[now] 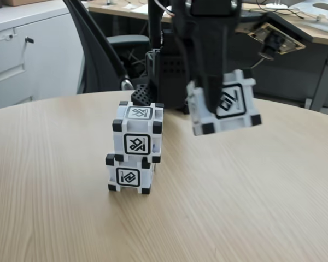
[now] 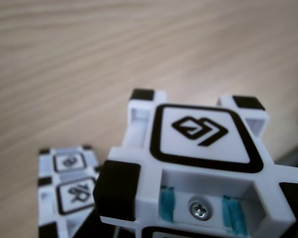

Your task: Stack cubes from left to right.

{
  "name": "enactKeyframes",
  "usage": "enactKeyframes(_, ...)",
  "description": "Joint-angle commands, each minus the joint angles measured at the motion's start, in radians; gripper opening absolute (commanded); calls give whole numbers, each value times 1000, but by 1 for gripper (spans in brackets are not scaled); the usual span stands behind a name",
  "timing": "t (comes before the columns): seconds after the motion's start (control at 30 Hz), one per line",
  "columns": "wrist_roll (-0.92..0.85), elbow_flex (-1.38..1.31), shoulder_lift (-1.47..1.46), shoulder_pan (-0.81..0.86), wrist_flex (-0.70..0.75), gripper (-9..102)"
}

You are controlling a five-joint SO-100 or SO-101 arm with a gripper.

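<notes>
The gripper (image 1: 210,103) is clamped on a tilted cube (image 1: 225,109), held in the air. Below it and to its left in the fixed view, two stacked cubes (image 1: 134,147) stand on the surface (image 1: 235,207). To place well, the held cube should be levelled, centred over the top cube (image 1: 138,134), then lowered gently.

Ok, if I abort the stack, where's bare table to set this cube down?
Bare table runs right of and in front of the two-cube stack; its left is bare too. Crowded behind: the arm base sits close. The held cube hangs up right.
</notes>
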Motion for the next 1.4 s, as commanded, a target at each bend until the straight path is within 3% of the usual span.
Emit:
enactKeyframes(0.0, -32, -15, 49, 46, 3, 0)
enactKeyframes(0.73, -225, -14, 347, 212, 9, 0)
enactKeyframes(1.1, -199, -15, 331, 249, 285, 0)
enactKeyframes(1.37, -190, -44, 314, 250, 307, 0)
